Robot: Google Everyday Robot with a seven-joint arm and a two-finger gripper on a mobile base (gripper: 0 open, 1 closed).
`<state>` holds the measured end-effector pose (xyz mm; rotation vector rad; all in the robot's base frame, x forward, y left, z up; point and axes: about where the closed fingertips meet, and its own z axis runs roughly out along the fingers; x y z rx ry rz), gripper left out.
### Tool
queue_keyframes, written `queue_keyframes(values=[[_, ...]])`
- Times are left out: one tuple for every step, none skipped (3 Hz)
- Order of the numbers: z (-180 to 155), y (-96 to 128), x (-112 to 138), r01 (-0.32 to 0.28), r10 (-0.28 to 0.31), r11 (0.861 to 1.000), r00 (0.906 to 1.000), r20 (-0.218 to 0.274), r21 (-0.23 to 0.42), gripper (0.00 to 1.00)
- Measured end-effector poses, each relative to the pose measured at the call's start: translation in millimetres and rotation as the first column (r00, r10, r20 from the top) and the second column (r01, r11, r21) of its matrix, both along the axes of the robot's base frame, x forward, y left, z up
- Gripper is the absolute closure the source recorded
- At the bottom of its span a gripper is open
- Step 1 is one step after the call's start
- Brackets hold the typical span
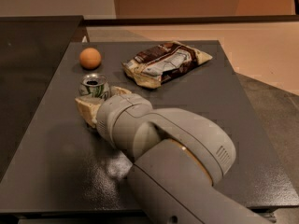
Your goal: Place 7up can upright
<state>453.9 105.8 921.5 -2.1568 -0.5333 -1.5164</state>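
The 7up can [94,87], silver with a green-and-white label, stands upright on the dark grey table [224,125], its open top facing up. My gripper [97,102] reaches in from the lower right and sits right at the can's near side, its cream-coloured end pieces on either side of the can's lower part. The big grey wrist and arm [163,153] hide the can's base and the back of the gripper.
A small orange ball [89,58] lies just behind the can. A brown-and-white snack bag [166,63] lies at the back middle of the table. A darker counter [32,59] adjoins on the left; the table's edge runs along the right and the front.
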Motion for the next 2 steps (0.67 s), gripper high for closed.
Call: queue_keyframes(values=[[-3.1, -3.5, -5.0, 0.017, -0.017, 1.0, 0.9998, 0.015, -0.005, 0.6], [-7.2, -2.7, -10.7, 0.03, -0.029, 0.999, 0.9993, 0.024, -0.014, 0.36]])
